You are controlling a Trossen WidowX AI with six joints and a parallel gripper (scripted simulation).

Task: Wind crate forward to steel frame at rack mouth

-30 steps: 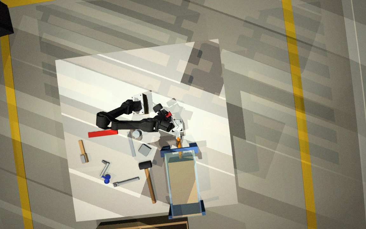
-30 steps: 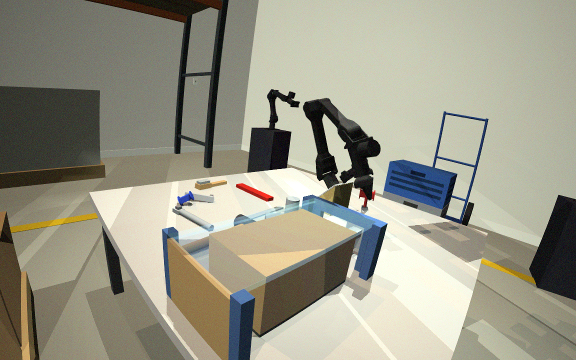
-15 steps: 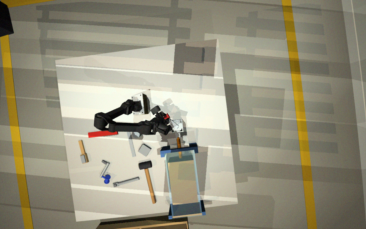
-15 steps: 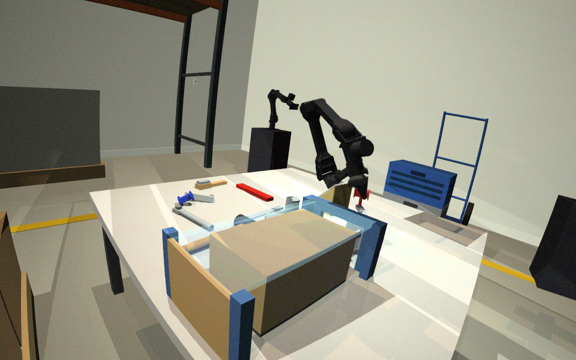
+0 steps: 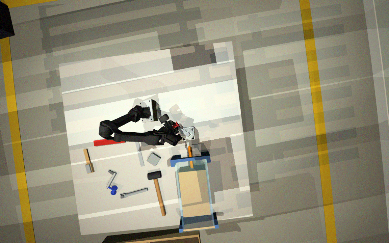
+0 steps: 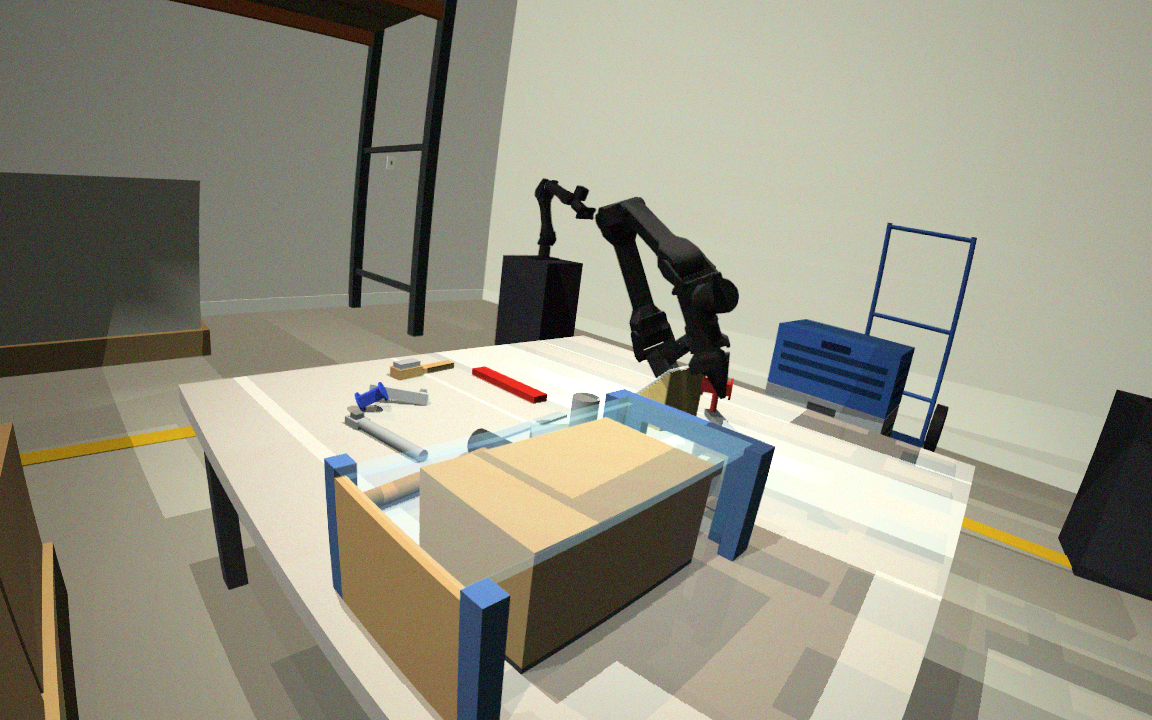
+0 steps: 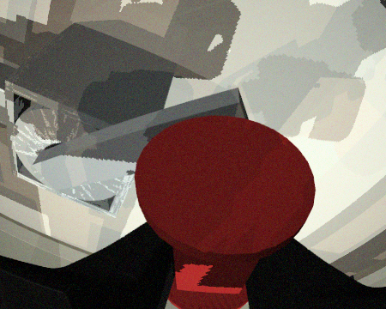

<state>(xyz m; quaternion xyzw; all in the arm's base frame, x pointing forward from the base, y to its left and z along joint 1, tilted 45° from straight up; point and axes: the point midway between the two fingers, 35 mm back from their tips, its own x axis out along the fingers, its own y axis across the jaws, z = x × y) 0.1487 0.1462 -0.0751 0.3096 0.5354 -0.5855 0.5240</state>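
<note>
Evidently tool (image 5: pixel 176 128) clamped on red-knobbed winch handle (image 7: pixel 224 195), seemingly seated atop the winch (image 5: pixel 188 133).

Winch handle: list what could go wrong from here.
The gripper is shut on only the red knob of the crank; it could slip off mid-turn. The orange strap looks taut, so hard cranking might tip the crate at the blue frame.

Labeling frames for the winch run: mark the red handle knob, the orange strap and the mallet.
red handle knob (image 7: pixel 224 184), wrist view, on its round top face, held in the gripper.
orange strap (image 5: pixel 189 152), top view, on the stretch between winch and cubby mouth.
mallet (image 5: pixel 154 175), top view, on its black head.
</note>
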